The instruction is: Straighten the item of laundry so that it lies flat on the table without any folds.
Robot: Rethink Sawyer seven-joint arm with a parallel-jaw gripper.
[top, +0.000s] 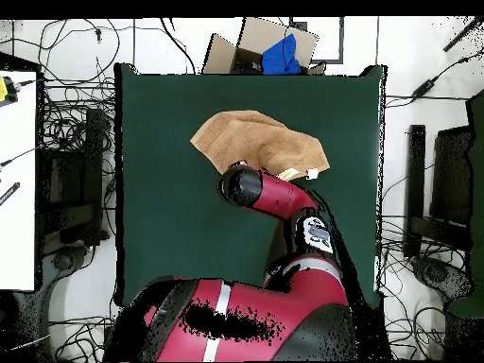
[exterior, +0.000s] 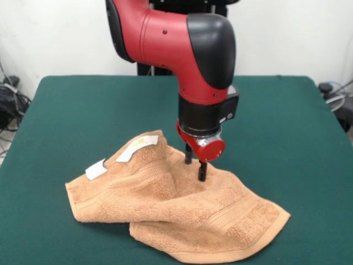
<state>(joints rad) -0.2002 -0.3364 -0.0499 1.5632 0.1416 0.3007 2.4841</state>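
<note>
Front view: towel [exterior: 182,215] lies crumpled on the table [exterior: 287,127], toward the 6 o'clock edge, a bit left of centre. Not flat: left part is bunched up into a raised ridge, with a layer folded over at approx 10 o'clock of the heap. Right part runs out flatter to a corner at 4 o'clock; woven border band visible along the 5–6 o'clock hem. Two white labels show on the folded-up part: one [exterior: 95,169] at the heap's 9 o'clock edge, a longer one [exterior: 137,148] at 11 o'clock near the top of the ridge.

Arm [exterior: 182,44] comes down over the towel's upper middle. Gripper [exterior: 195,165] points straight down w/ two black fingers [exterior: 202,171] spread wide, tips pressing into a dip in the cloth at about 12 o'clock of the heap. A crease runs from the tips, but no cloth is pinched between them.

Overhead view: towel [top: 255,142] sits in the table's [top: 161,189] upper half, near the 12 o'clock edge, roughly centred side to side, outline irregular. Arm [top: 274,194] covers its 6 o'clock edge; gripper itself hidden under the arm here. Two labels peek out at the towel's 5 o'clock corner, just beside the arm.
</note>
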